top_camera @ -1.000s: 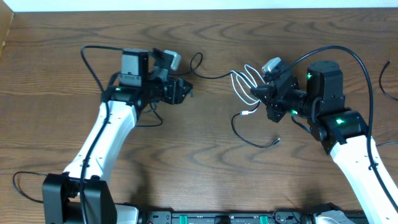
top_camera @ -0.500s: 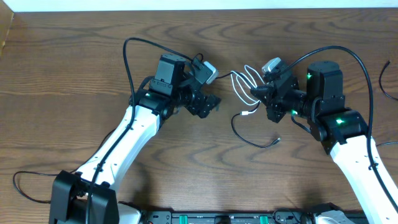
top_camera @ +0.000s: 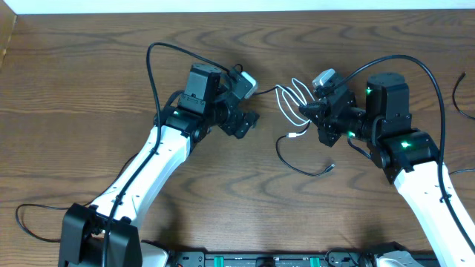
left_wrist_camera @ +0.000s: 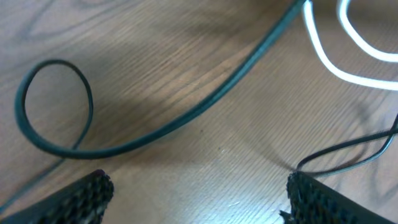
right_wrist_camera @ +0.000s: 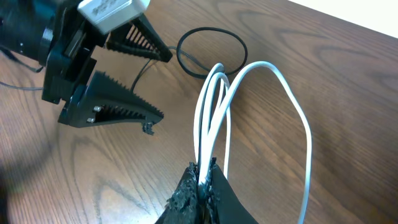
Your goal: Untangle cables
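The work seems to be at the step of separating the cords: one cord is lifted and the other hand is ready to take its neighbour. The right gripper (right_wrist_camera: 202,179) has its fingers pressed together on the thin white flexible cord (right_wrist_camera: 207,112), whose loops rise out of the pinch and fan away from the fingertips. The left gripper (left_wrist_camera: 199,199) stands just opposite with its toothed fingers spread wide and nothing between them. Under and just ahead of these open fingers a thin black flexible cord (left_wrist_camera: 217,94) hangs above the brown wooden table (top_camera: 74,74), making a small ring to one side and running on toward the white loops, where it passes close to them. I think the next move asks the left fingers to come down around this black cord, close, and draw it away from the white one. A second thin black cord with a small plug end (top_camera: 329,170) lies below the right fingers and may drag along. The thicker black wire of the left arm (top_camera: 149,67) arches behind that arm, away from the fingers.
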### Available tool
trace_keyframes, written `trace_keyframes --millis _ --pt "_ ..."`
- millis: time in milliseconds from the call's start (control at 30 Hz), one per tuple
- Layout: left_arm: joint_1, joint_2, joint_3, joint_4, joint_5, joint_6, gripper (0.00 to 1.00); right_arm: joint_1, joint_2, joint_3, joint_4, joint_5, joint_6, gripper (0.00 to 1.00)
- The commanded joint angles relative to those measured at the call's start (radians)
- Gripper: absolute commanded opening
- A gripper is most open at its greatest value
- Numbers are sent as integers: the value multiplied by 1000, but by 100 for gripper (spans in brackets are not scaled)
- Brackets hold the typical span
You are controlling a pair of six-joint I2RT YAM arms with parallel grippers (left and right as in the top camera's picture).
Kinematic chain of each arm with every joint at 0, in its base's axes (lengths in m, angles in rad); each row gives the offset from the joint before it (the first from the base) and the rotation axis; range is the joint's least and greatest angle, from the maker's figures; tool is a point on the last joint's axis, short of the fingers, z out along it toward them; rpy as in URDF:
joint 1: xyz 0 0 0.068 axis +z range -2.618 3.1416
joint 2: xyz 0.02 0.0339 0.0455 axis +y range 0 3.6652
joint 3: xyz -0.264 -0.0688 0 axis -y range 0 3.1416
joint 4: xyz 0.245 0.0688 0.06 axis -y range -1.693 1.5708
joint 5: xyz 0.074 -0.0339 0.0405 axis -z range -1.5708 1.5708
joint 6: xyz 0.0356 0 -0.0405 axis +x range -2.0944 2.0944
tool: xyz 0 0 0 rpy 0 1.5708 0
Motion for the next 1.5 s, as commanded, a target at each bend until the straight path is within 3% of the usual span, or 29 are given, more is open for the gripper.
trace_keyframes --millis 0,33,133,200,367,467,667,767,967,1100,1200,1467 --pt "2 0 22 -6 6 -414 91 0 -1 19 -7 -20 5 1" --pt "2 0 22 -9 6 -537 99 0 -1 19 -8 -20 5 1" --pt "2 0 22 7 6 -808 99 0 -1 19 -13 -20 5 1" --pt "1 0 22 6 6 -904 99 0 -1 19 -18 -20 5 1" --pt "2 0 22 52 5 -949 97 0 -1 19 -19 -20 5 1" --pt "2 0 22 145 31 -1147 87 0 -1 19 -26 -19 5 1" --pt "0 0 22 212 -18 -1404 84 1 -1 19 -26 -21 6 1" --pt "-11 4 22 201 -18 -1432 82 1 -1 19 -22 -22 5 1" --pt "-33 29 22 178 -21 -1677 77 1 -1 19 54 -135 5 1" --pt "-39 32 22 179 -23 -1774 77 1 -1 19 56 -163 5 1" --pt "-39 32 22 179 -64 -1815 77 8 -2 19 60 -256 5 1" --pt "-39 32 22 182 -94 -1818 77 74 -2 19 51 -276 5 1"
